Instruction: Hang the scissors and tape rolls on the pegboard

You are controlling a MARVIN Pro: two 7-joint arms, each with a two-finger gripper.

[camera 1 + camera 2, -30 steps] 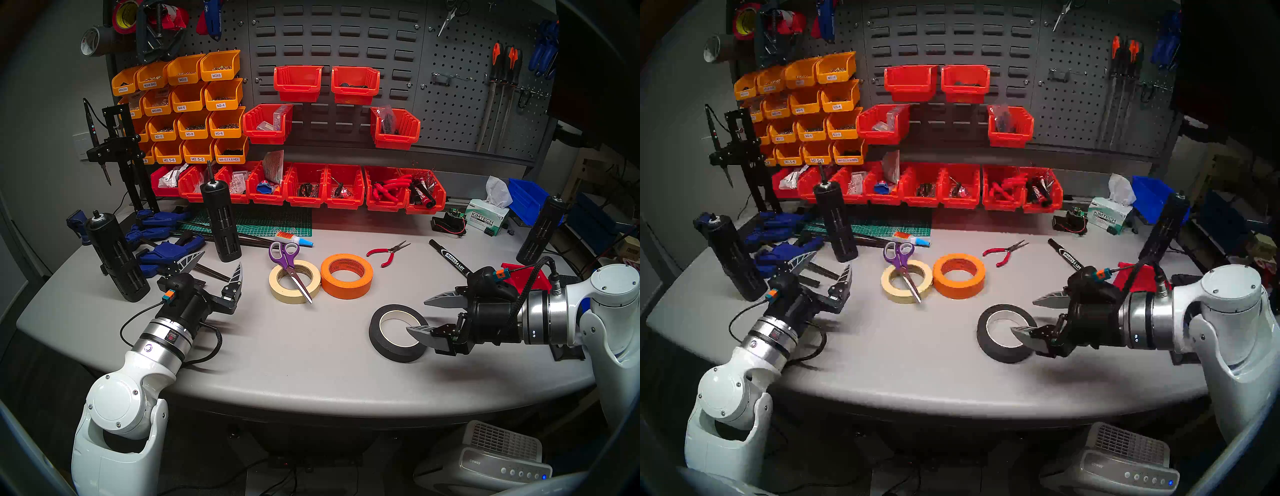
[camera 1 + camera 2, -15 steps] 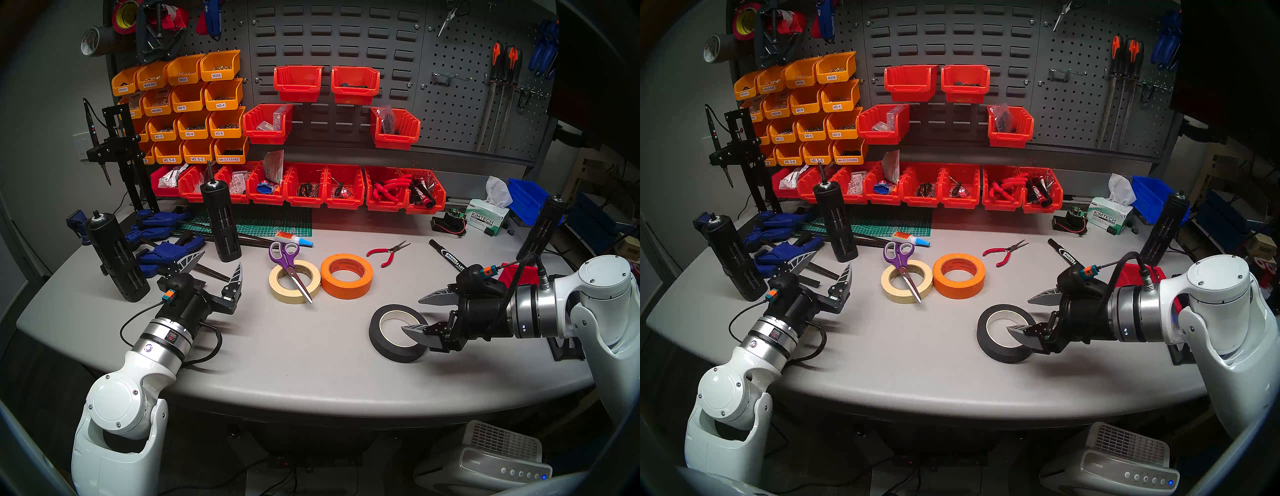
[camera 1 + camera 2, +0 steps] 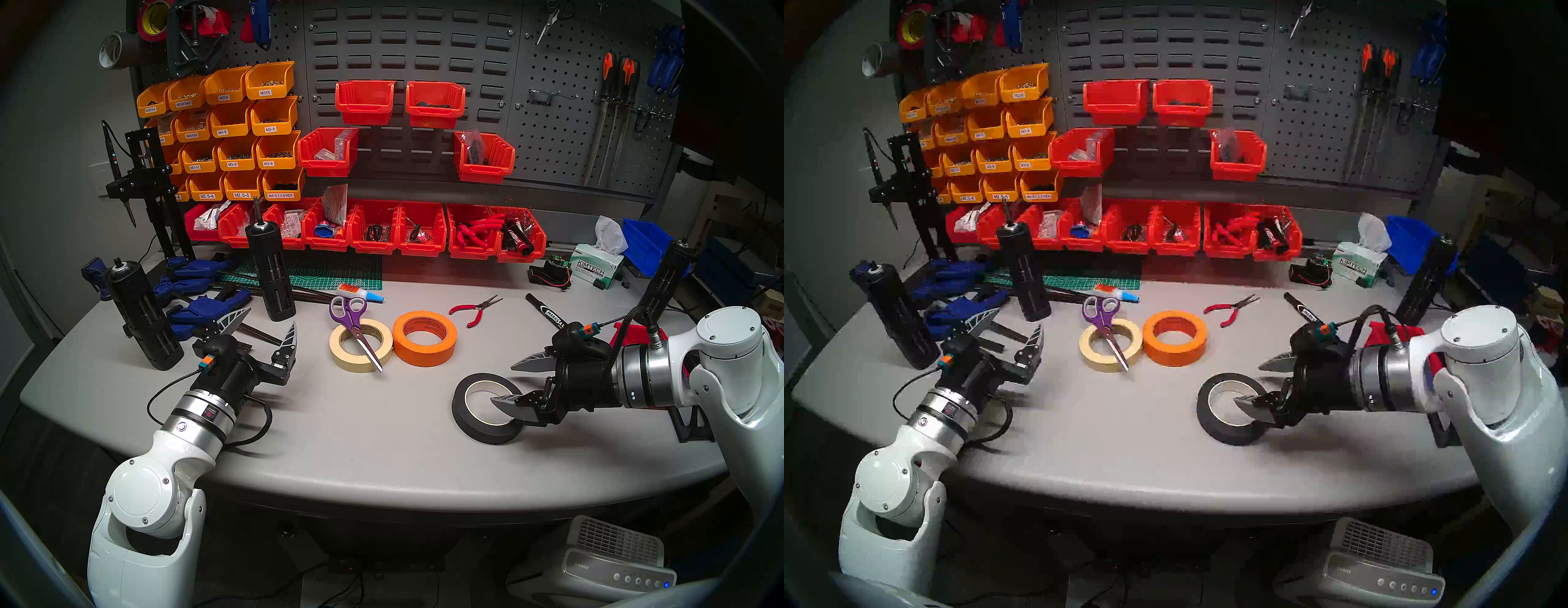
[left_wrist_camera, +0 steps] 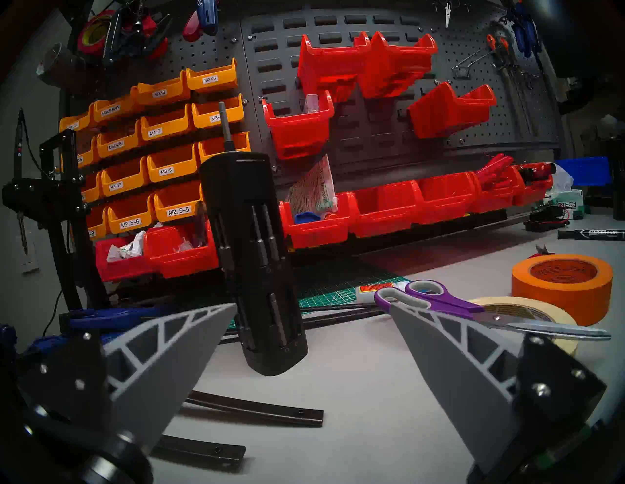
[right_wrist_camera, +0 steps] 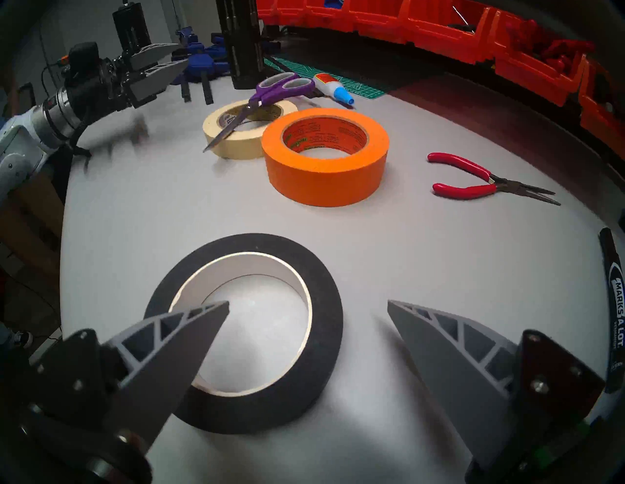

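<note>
The black tape roll [image 3: 460,407] lies flat on the grey table at the front right. My right gripper [image 3: 502,383] is open beside it. Its near fingertip hangs over the roll's white core and the far one outside the ring, so the wall of the black tape roll [image 5: 324,304] sits between them. The purple-handled scissors [image 3: 354,329] rest across the beige roll [image 3: 339,352], which touches the orange roll [image 3: 424,352]. My left gripper [image 3: 270,317] is open and empty, left of the scissors [image 4: 439,300]. The pegboard [image 3: 560,140] with hooks stands at the back right.
Red pliers [image 3: 475,312] and a black marker [image 3: 547,312] lie behind the black roll. Black bit-holder cylinders [image 3: 271,276] and blue clamps [image 3: 203,297] crowd the left. Red bins [image 3: 424,233] line the back, and a tissue box [image 3: 596,265] sits at the far right.
My right arm has slid leftward, bringing the open fingers further over the black roll. The left arm and the other objects have stayed put.
</note>
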